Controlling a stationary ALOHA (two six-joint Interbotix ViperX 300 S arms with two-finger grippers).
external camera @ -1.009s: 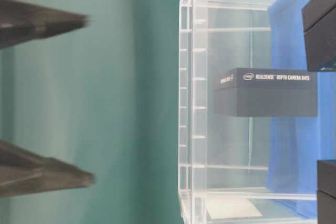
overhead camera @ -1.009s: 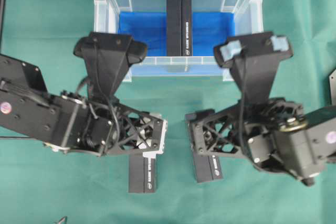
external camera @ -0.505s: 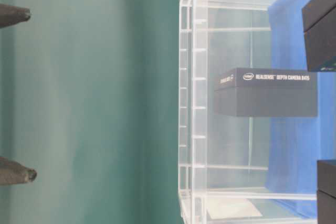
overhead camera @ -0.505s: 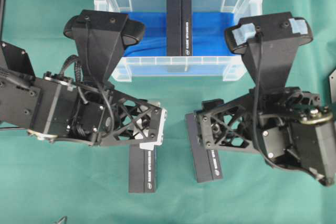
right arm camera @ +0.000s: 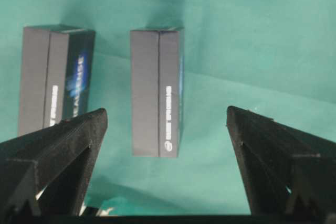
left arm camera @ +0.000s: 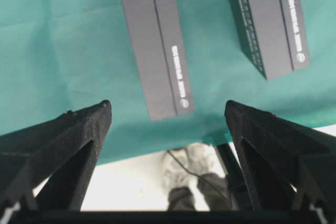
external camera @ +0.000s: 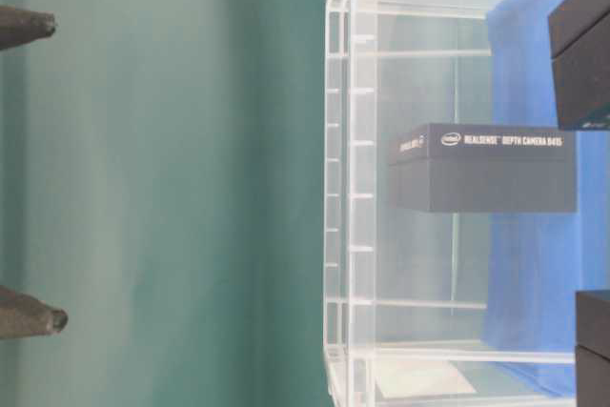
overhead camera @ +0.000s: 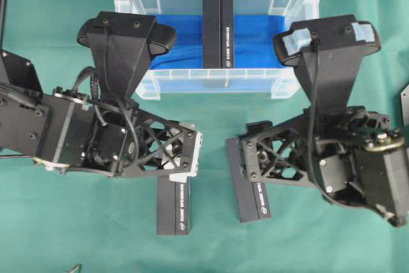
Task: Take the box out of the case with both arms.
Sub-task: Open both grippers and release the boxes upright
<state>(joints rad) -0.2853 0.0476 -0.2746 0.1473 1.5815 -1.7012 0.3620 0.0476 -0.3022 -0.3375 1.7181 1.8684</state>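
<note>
The clear case (overhead camera: 131,4) with blue lining stands at the back of the green cloth. One black box (overhead camera: 217,30) stands in its middle and shows through the wall in the table-level view (external camera: 486,169). My left arm (overhead camera: 96,139) and right arm (overhead camera: 332,158) hang in front of the case and hide their own fingers from above. The left gripper (left arm camera: 167,104) is open over the cloth with nothing between its fingers. The right gripper (right arm camera: 166,110) is open and empty too. Two black fingertips (external camera: 33,316) show at the table-level view's left edge, well off the case.
Two more black boxes lie on the cloth in front of the case, one under the left arm (overhead camera: 173,206) and one under the right arm (overhead camera: 250,190). Both show in the wrist views (left arm camera: 157,45) (right arm camera: 156,93). The table's front edge (left arm camera: 131,156) lies just past them.
Over the first half second both wrists swung toward the case, and the fingertips drew back to the edge of the table-level view. Since then nothing has moved. Both grippers stayed open.
</note>
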